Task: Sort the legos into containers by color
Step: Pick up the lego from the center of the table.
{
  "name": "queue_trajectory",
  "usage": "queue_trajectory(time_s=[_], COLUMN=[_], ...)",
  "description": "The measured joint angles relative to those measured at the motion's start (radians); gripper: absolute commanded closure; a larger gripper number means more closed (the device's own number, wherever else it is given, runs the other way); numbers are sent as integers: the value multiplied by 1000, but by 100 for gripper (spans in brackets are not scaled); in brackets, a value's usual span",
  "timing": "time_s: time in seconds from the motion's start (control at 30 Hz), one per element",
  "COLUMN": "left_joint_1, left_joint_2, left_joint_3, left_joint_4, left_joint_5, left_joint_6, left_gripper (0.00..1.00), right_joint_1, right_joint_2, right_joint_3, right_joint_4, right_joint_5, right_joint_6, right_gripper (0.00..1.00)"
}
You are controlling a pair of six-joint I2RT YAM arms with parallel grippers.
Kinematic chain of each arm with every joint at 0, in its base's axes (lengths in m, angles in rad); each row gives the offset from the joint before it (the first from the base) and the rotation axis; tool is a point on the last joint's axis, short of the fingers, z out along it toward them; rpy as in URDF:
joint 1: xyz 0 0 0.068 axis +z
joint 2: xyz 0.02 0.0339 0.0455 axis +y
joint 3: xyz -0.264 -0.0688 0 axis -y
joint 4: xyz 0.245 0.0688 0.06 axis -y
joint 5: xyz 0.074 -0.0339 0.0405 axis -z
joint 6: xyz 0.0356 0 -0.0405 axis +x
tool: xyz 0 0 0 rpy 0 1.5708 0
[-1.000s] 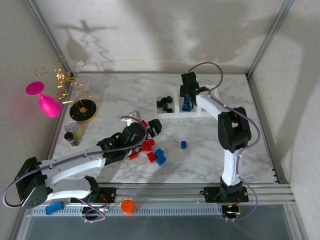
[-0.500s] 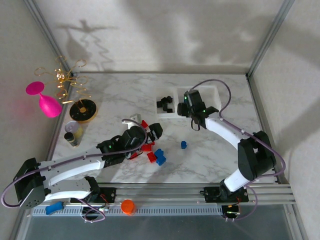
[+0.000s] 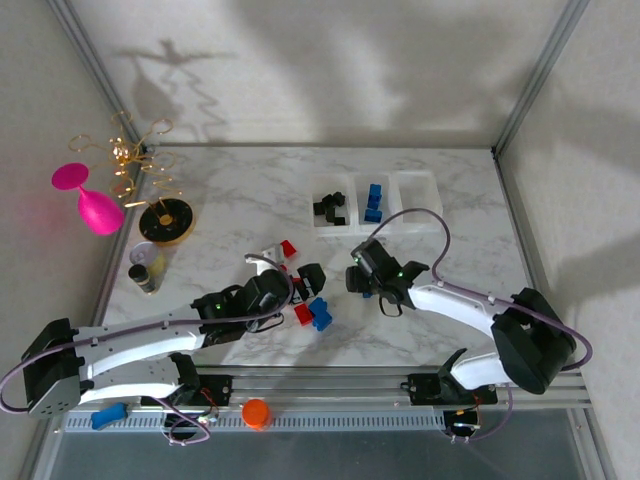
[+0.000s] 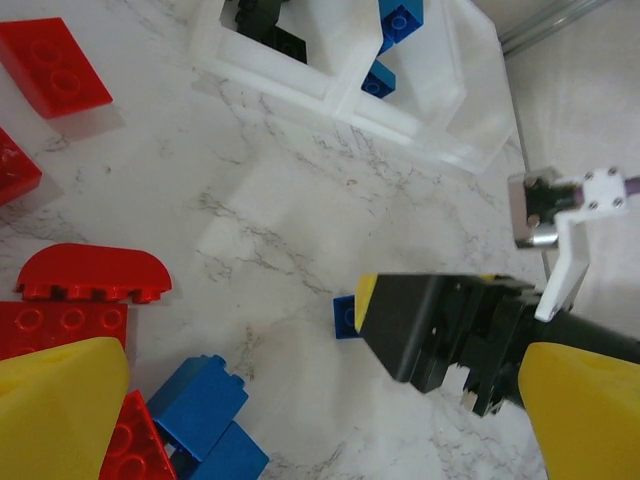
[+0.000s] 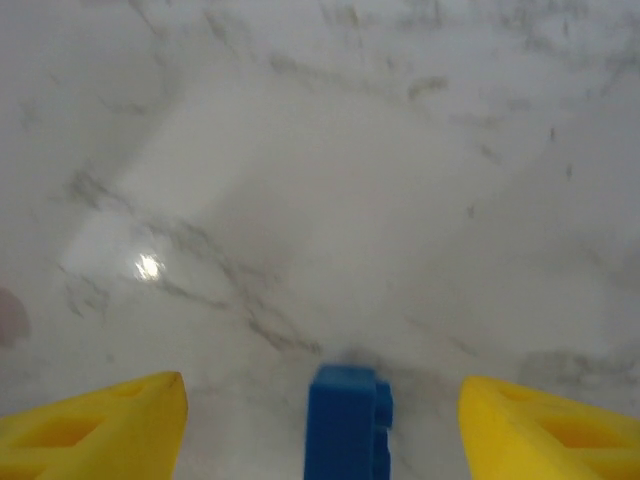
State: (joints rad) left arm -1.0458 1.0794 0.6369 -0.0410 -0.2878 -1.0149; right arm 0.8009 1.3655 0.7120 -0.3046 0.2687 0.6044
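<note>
Straddling a single blue brick [image 5: 347, 420], the right gripper [image 5: 322, 400] has its yellow fingers [image 5: 100, 425] spread apart. A clear gap shows on each side of the brick, and nothing is gripped. The brick lies on the table near the centre, well apart from the bins.

The left gripper [image 4: 320, 400] is likewise spread wide and holds nothing. It is held well above the loose pile, where red bricks [image 4: 55, 65] and loose blue bricks [image 4: 200, 400] lie close together to the left of the right gripper.

The containers [image 3: 420, 195] stand in a joined row at the far side of the table:
- Left bin: black bricks [image 3: 330, 208].
- Middle bin: sorted blue bricks [image 3: 374, 200].
- Right bin: a bare white floor.

The table [image 3: 230, 180] has a white marble pattern. Along its left edge stand a pink goblet [image 3: 85, 200], a gold wire stand [image 3: 130, 150], a round black-and-gold disc [image 3: 165, 220] and a small cup [image 3: 145, 255]. An orange cap [image 3: 256, 412] and a blue clip [image 3: 108, 415] rest on the near rail. Pale walls and aluminium posts enclose the cell.
</note>
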Motion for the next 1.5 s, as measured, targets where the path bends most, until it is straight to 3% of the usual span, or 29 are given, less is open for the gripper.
queue_trajectory(time_s=[0.27,0.87,1.2,1.5], left_joint_1=[-6,-7,-6,18], left_joint_2=[0,0,0,7], left_joint_3=[-23,-22,-22,44], left_joint_4=[8,8,7,1], left_joint_5=[-3,-23,-39,-49], left_joint_6=[-14,-14,-5,32], left_gripper=[0,0,1,0], right_joint_1=[42,42,5,-165], right_joint_2=[6,95,27,53], right_joint_3=[-58,-44,19,176], right_joint_4=[-6,43,26,24], right_joint_5=[27,72,72,72], right_joint_6=[68,37,22,-71], right_gripper=[47,78,79,79])
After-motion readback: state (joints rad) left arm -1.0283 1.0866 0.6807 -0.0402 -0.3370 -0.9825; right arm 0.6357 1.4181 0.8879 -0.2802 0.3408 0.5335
